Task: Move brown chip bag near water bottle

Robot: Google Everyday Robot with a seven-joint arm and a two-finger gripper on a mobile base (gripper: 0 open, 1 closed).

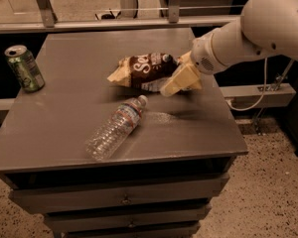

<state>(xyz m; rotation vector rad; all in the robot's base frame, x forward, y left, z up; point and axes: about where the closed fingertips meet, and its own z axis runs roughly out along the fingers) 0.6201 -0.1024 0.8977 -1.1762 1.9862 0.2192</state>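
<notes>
Can [24, 68], green, stands upright near the left edge of the surface [79, 48], well apart from everything else. Right of it, toward the front, the bottle [116, 128] lies on its side, slanted, with its white cap pointing up and to the right. Just beyond that cap is the bag [143, 71], lying across the middle of the surface with its dark brown centre facing up and a pale end sticking out to the left. A narrow gap seems to separate the bag and the cap. At the bag's right end is the claw [173, 78], its cream fingers spread wide at that end. The white arm [268, 24] reaches in from the upper right. Drawers [124, 200] sit below the surface.
</notes>
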